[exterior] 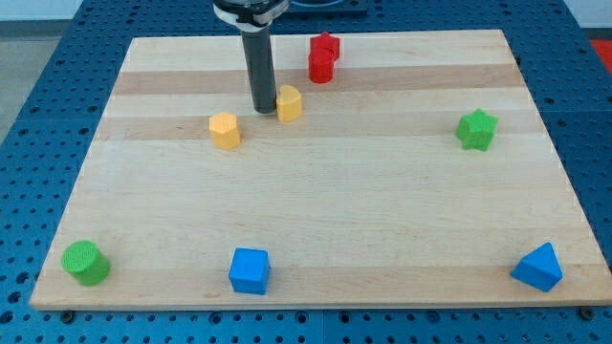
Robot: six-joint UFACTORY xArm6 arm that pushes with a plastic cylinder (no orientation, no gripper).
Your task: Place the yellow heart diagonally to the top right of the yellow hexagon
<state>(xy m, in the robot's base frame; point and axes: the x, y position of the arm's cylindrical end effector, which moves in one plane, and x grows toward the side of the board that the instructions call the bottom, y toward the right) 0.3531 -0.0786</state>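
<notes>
Counting on the counter (316, 191), we find eight blocks: two yellow, two green, two blue, two red. The yellow heart (289, 102) sits up and to the right of the yellow hexagon (225, 130), and our tip (263, 111) touches the heart's left side. The red star (324, 57) lies near the top, the green star (476, 130) at right, and along the bottom the green cylinder (85, 262), blue cube (250, 270) and a second blue block (538, 267). We have a rod rather than fingers.

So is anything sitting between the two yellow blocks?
Only my tip, touching the yellow heart block; bare wood reaches the yellow hexagon block, in the camera view.
</notes>
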